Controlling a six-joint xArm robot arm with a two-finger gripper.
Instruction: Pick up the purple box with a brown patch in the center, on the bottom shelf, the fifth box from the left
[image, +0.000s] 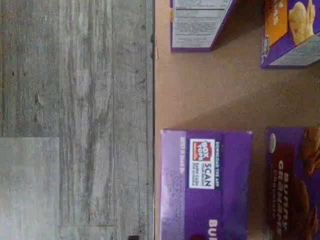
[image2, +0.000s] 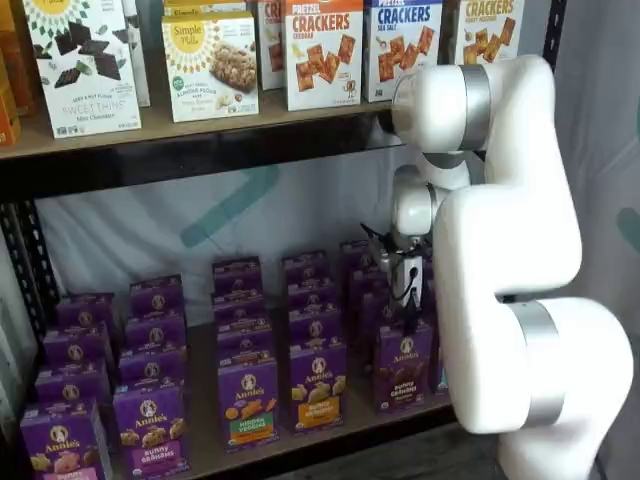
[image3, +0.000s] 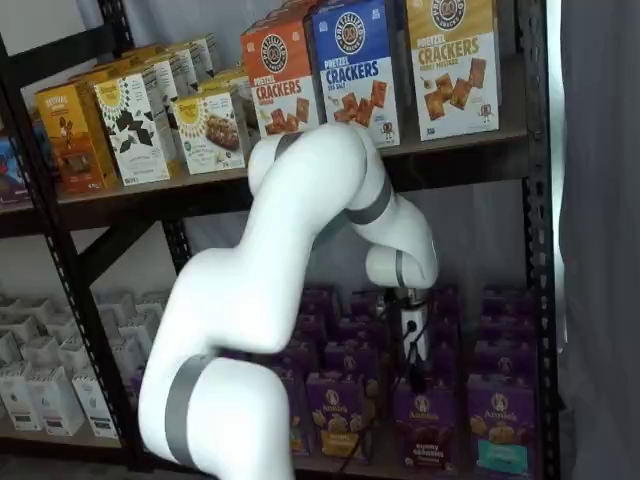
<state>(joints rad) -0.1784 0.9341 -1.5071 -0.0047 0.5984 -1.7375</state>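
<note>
The purple box (image2: 404, 366), an upright Annie's carton with brown bunny cookies and a brown band across its front, stands at the front edge of the bottom shelf (image2: 330, 428); in both shelf views it sits directly below the gripper (image2: 410, 318). That carton (image3: 426, 425) is seen again with a purple box carrying a teal patch (image3: 498, 424) just beside it. The gripper hangs close above the carton's top, at the end of the white arm (image2: 500, 250), with a dark cable beside it. Its black fingers are too small and side-on to judge, so whether they are spread or closed cannot be told, and no box shows between them. The wrist view shows the purple box (image: 295, 182) upright on the tan board, near a purple carton with a Box Tops label (image: 205, 185).
</note>
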